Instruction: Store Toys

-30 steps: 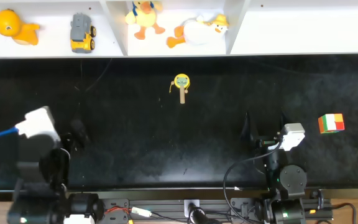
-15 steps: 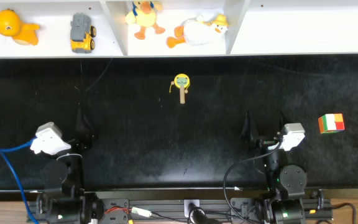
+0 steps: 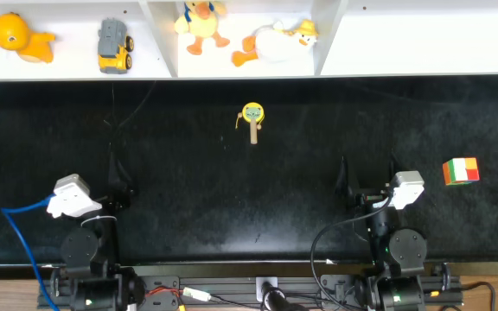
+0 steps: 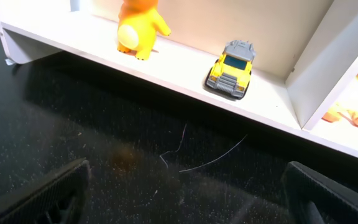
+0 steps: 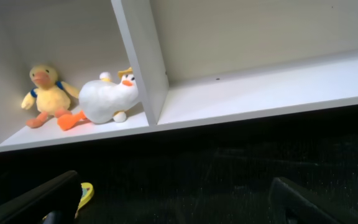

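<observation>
1. Four toys already stand in the white shelf [image 3: 405,52]: an orange duck [image 3: 20,36] and a yellow truck [image 3: 114,47] in the left compartment, a yellow duck [image 3: 201,24] and a white goose [image 3: 275,43] in the middle one.
2. Two toys are left on the black table [image 3: 232,207]: a yellow rattle [image 3: 252,119] near the shelf, and a coloured cube [image 3: 461,170] at the right side.
3. The left gripper [image 3: 115,181] and the right gripper [image 3: 367,183] sit near their bases, jaws spread, holding nothing.
4. By my judgement, about two thirds is done.
</observation>
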You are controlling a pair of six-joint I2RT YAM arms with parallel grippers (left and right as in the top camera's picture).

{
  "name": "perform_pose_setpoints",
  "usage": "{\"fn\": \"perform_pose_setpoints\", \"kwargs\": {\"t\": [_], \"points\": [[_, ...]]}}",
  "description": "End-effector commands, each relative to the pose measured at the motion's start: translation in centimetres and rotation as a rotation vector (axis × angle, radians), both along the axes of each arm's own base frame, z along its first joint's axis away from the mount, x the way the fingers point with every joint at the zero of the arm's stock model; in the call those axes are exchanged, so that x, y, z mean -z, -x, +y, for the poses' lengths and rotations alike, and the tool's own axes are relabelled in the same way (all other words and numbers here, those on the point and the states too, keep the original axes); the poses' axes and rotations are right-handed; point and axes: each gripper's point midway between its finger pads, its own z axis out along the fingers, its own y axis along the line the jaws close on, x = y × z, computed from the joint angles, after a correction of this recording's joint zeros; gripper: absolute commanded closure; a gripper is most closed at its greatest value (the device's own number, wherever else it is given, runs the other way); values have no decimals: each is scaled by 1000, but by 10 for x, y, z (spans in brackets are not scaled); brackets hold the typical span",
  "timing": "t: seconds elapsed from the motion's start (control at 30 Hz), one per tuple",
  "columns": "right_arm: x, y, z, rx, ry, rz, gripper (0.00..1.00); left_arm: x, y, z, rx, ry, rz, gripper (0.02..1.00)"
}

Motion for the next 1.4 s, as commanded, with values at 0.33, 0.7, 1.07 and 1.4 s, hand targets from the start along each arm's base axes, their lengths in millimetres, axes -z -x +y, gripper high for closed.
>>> {"fn": "perform_pose_setpoints", "kwargs": {"t": [0.33, 0.7, 1.07, 1.4], "points": [[3, 0, 1, -1, -7, 1, 5, 0, -2, 0, 10, -41, -19, 23], [3, 0, 1, -1, -7, 1, 7, 1, -2, 0, 10, -41, -19, 20], [3, 0, 1, -1, -7, 1, 5, 1, -2, 0, 10, -41, -19, 20], [3, 0, 1, -1, -7, 1, 5, 1, -2, 0, 10, -41, -18, 20]]}}
